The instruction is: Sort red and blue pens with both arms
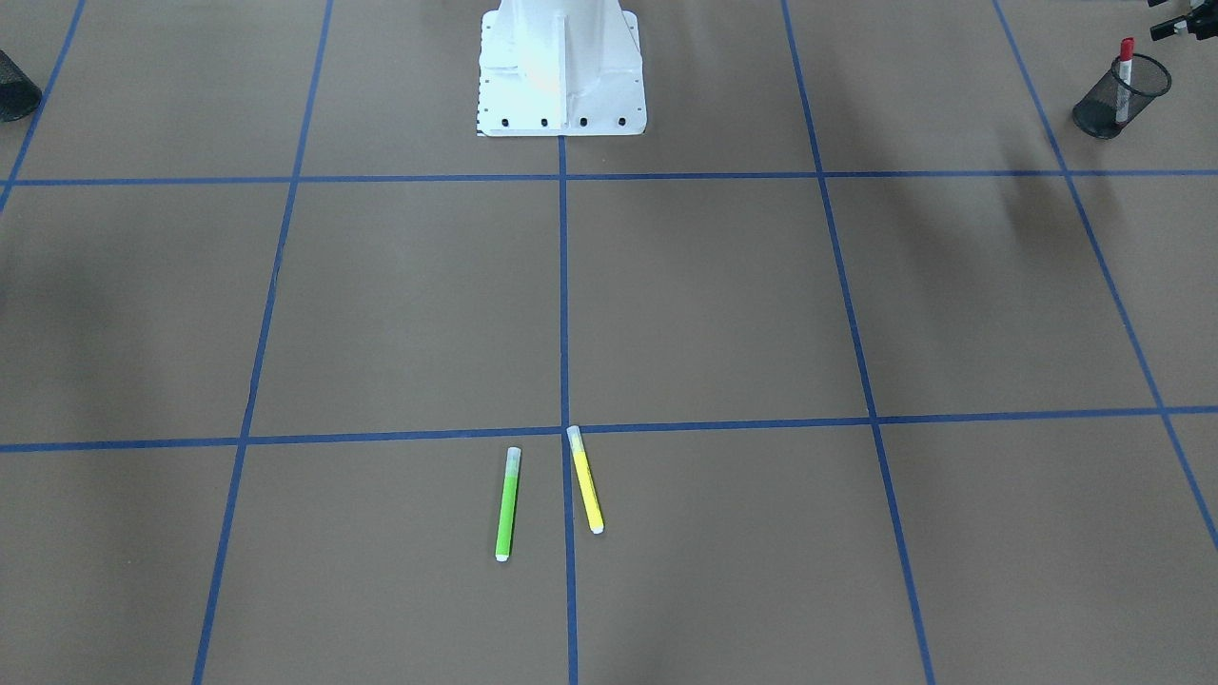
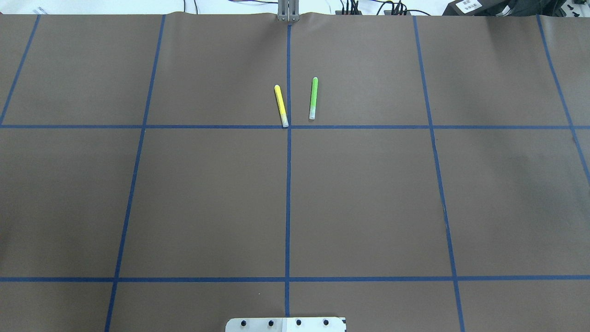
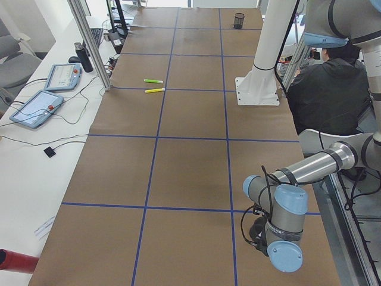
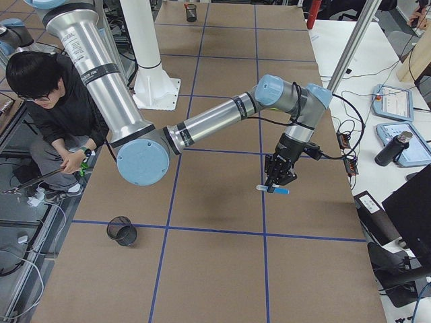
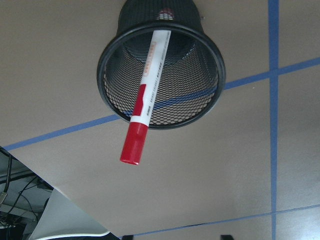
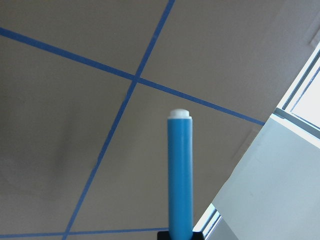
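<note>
One red pen [image 5: 145, 107] in cup [image 5: 101, 75], left fingers [image 5: 226, 237] apart, cropped, right fingers [image 4: 275, 176] clamped on blue pen [image 6: 180, 175]

A robotics lab — teach pendants [image 4: 394, 102] and loose cables [image 4: 367, 73] lie off to the side of the right tool [image 4: 275, 187], and blue tape [image 4: 256, 60] grids the brown counter [image 4: 222, 269] beneath it.

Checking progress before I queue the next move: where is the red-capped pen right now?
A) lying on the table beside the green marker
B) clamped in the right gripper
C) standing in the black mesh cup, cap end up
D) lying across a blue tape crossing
C: the left wrist view shows the red pen leaning inside the mesh cup, cap past the rim, while the right gripper holds the blue pen.
</note>
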Available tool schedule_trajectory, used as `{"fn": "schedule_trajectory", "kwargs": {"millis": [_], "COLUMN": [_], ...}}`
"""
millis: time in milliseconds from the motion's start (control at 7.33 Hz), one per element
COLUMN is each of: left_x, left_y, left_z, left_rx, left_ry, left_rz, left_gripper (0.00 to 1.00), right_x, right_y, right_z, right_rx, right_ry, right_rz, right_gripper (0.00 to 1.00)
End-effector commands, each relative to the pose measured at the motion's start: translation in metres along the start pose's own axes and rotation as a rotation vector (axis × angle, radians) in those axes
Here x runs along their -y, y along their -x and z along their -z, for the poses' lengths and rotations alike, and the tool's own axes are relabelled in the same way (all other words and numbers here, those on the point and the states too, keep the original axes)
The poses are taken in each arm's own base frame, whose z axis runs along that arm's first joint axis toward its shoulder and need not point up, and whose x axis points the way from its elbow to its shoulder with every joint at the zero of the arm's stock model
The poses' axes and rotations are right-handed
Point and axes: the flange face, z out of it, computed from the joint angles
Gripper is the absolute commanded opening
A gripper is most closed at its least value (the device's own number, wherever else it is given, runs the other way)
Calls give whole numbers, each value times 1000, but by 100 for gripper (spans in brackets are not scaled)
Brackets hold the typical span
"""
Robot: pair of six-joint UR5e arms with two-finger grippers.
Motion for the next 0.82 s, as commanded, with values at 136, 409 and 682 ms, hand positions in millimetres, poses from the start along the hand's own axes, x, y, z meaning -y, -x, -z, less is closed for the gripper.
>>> {"fn": "schedule_trajectory", "kwargs": {"millis": [136, 409, 682], "left_x": [-7, -17, -66], "left_y": [-67, -130, -213], "left_z": [36, 70, 111], "left_rx": [15, 32, 50], "left_ry": [-67, -176, -277], "left_rz": [-120, -311, -412], "left_gripper": [100, 100, 100], "right_x": [-65, -88, -110], "right_y": [6, 15, 21], "right_z": [-74, -125, -176], "right_rx": [93, 225, 348], "right_ry": [50, 75, 126], "right_rz": [-17, -43, -99], "right_gripper": [0, 0, 0]}}
